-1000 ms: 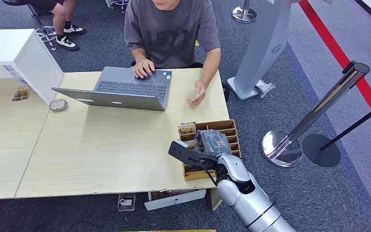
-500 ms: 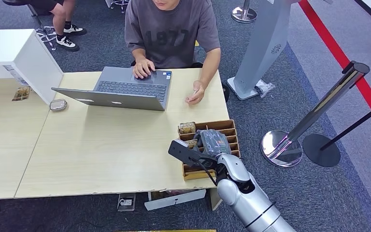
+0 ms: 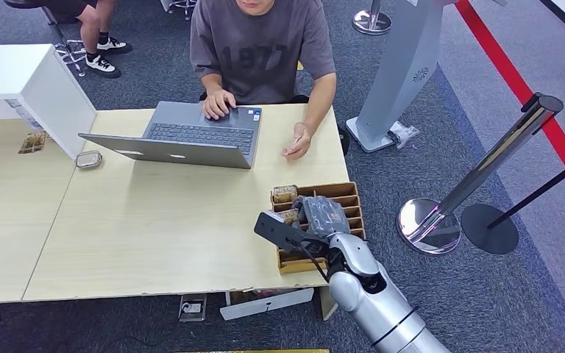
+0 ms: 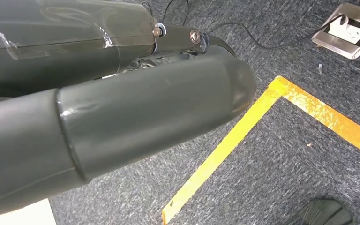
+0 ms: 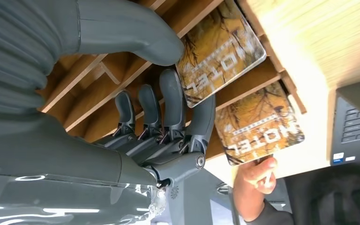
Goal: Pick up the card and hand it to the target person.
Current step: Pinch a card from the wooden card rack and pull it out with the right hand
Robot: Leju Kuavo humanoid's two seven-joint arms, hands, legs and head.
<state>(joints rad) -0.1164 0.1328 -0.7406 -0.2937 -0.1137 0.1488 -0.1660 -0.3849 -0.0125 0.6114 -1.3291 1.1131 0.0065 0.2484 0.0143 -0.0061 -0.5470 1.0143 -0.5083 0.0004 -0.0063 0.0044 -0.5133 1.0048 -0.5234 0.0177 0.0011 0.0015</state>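
My right hand (image 3: 322,216) hovers over the wooden slotted card box (image 3: 352,195) at the table's near right corner. In the right wrist view its thumb (image 5: 138,35) and a finger pinch a yellow-brown "HOTEL" card (image 5: 221,51) just above the slots. A second card of the same kind (image 5: 258,124) stands in the box's end slot, also seen in the head view as the standing card (image 3: 285,194). The person in a grey T-shirt (image 3: 265,44) sits across the table, one hand on the laptop and the other hand (image 3: 298,144) resting on the tabletop.
An open grey laptop (image 3: 184,136) lies in front of the person. A white cabinet (image 3: 22,81) and a small tin (image 3: 88,159) stand at the left. Chrome barrier posts (image 3: 430,224) stand on the carpet to the right of the table (image 3: 154,235).
My right hand has crept slightly away from me and to the left over the box. The person's free hand has settled a little on the tabletop.
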